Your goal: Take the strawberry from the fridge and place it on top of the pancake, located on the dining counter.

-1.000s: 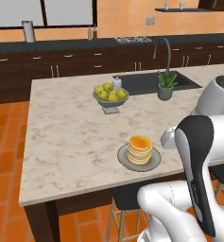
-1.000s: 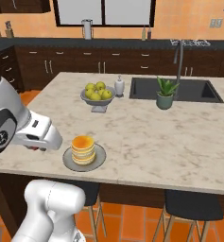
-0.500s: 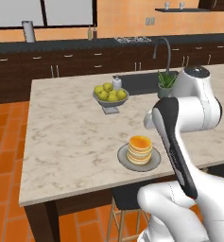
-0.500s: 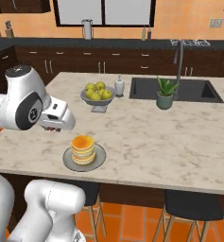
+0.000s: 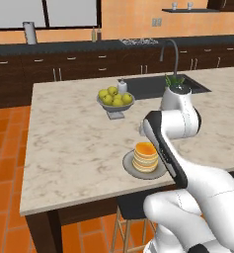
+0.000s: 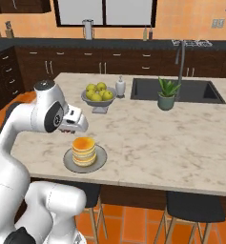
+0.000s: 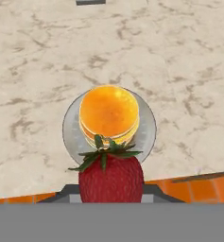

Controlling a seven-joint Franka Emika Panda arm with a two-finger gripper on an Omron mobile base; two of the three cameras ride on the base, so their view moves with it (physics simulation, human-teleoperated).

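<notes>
Swinging in from the edge of the picture over the last second, the arm now has its hand up over the dining counter [image 5: 74, 128], right beside the pancake [image 5: 145, 156]. From the right base camera the gripper [image 6: 79, 125] sits just above and to the left of the stack, near the counter's front edge.

And look at the hand camera: the strawberry [image 7: 110, 176] sits big and bright at the bottom, deep red, speckled skin, a ragged star of dark green leaves on top. The jaws are closed tight on it; their tips are hidden behind the berry itself. It hangs in the air, short of the stack, not touching it.

Beyond it lies the pancake, a short pile of golden-tan rounds with a glossy orange top, centred on a round grey plate [image 7: 148, 120]. The plate rests on beige marbled stone close to the front edge.

Further back on the counter, a bowl of yellow-green fruit [image 6: 98, 93] stands well apart from the plate, with a small white bottle [image 6: 119, 87] beside it and a potted plant [image 6: 167, 93] by the sink [image 6: 200, 90].
</notes>
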